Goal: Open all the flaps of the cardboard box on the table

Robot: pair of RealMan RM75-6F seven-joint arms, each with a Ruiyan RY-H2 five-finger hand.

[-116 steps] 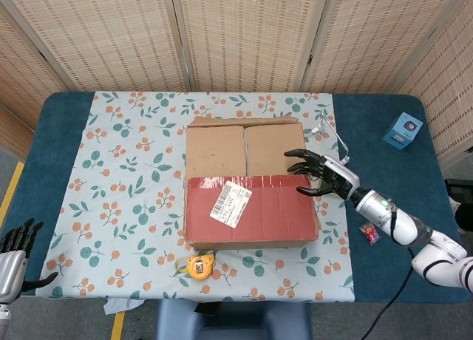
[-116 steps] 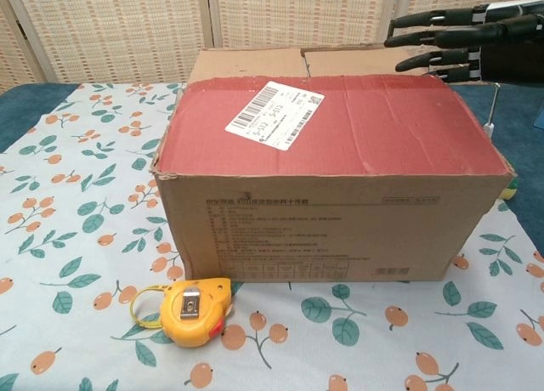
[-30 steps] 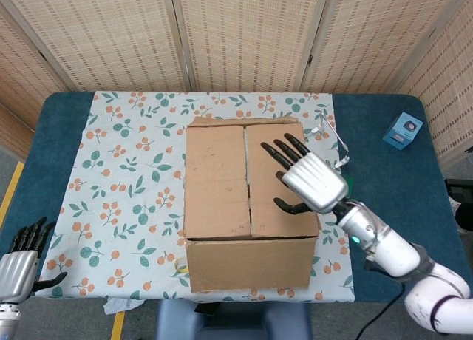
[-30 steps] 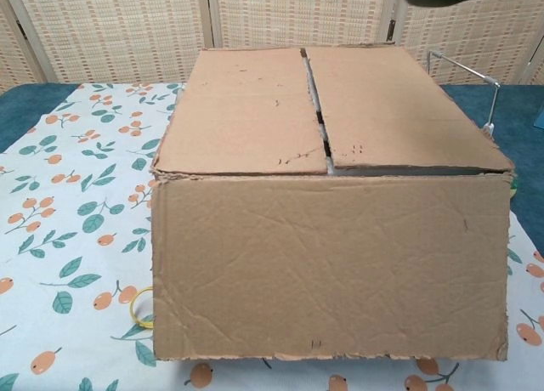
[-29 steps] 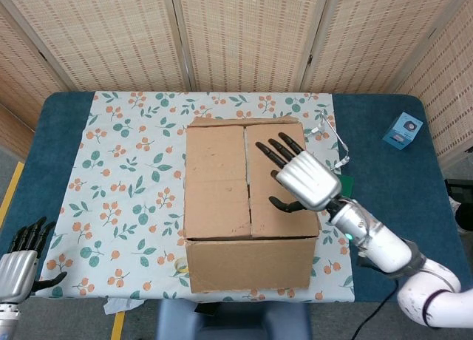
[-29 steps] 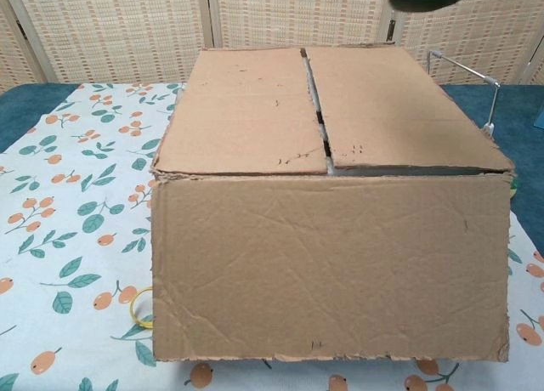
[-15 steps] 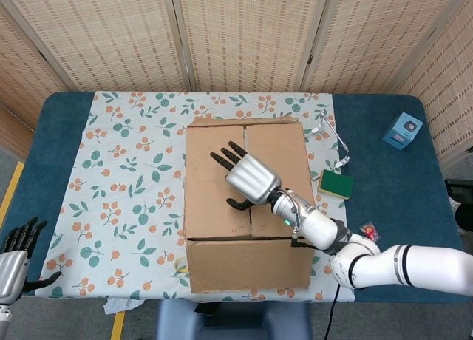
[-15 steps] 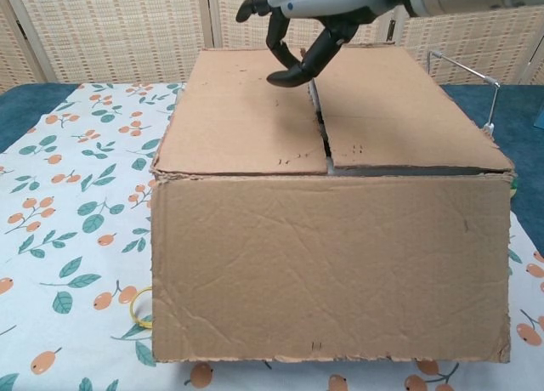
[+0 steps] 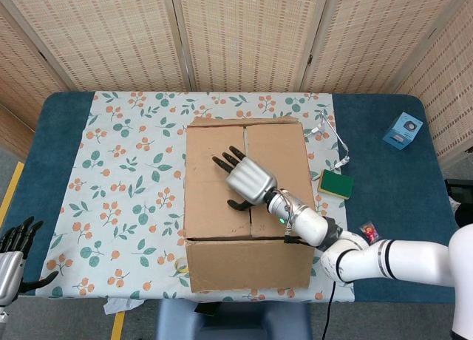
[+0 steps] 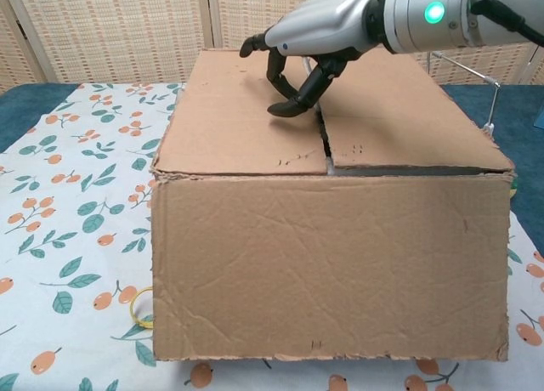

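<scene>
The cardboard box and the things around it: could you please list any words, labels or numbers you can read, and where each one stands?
None can be read.
cardboard box: its top flaps and hanging front flap are bare brown board.
blue carton: a pale mark on its face, too small to read.
right hand: no lettering visible.

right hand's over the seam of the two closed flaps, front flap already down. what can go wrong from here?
1. The right hand has its fingers curled at the seam between the two closed flaps; they may press the flaps inward instead of hooking an edge.
2. The left hand sits off the cardboard box, so nothing braces it; a pull may drag or tip it.
</scene>
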